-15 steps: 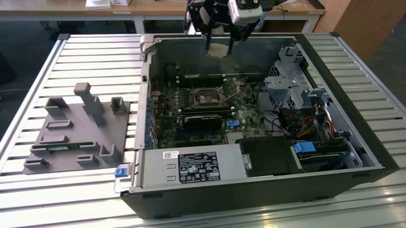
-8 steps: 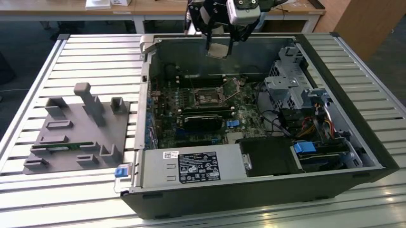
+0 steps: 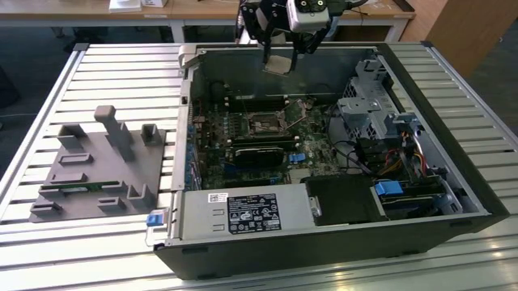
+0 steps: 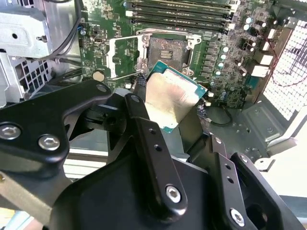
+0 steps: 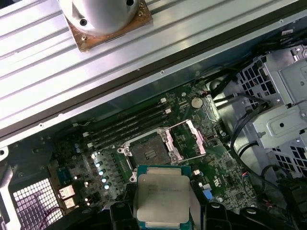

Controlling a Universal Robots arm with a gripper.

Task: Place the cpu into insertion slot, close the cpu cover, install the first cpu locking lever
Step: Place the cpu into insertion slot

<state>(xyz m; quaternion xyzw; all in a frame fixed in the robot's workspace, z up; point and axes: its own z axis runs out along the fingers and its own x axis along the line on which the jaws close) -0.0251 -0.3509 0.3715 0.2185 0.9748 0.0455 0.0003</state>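
- Your tool (image 4: pixel 171 108) is clenched on the cpu (image 4: pixel 177 93). In the second wrist view a black finger (image 4: pixel 144 115) presses against each of two opposite edges of the chip.
- The cpu hangs in the air with its pale metal face tilted. In the exterior view it sits over the far part of the open computer case (image 3: pixel 453 182), well above the green circuit board (image 3: pixel 242 130).
- The insertion slot (image 5: pixel 147 152) lies uncovered on that board, dark centre showing, and nothing sits in it. The cpu is apart from it.
- The cpu cover (image 5: pixel 188 140) is swung open, lying just beside the slot, with board showing through its window.
- The case rests on your slatted metal bench (image 3: pixel 121 73). A grey fixture (image 3: pixel 97 163) stands on the bench at the exterior view's left, beside the case.
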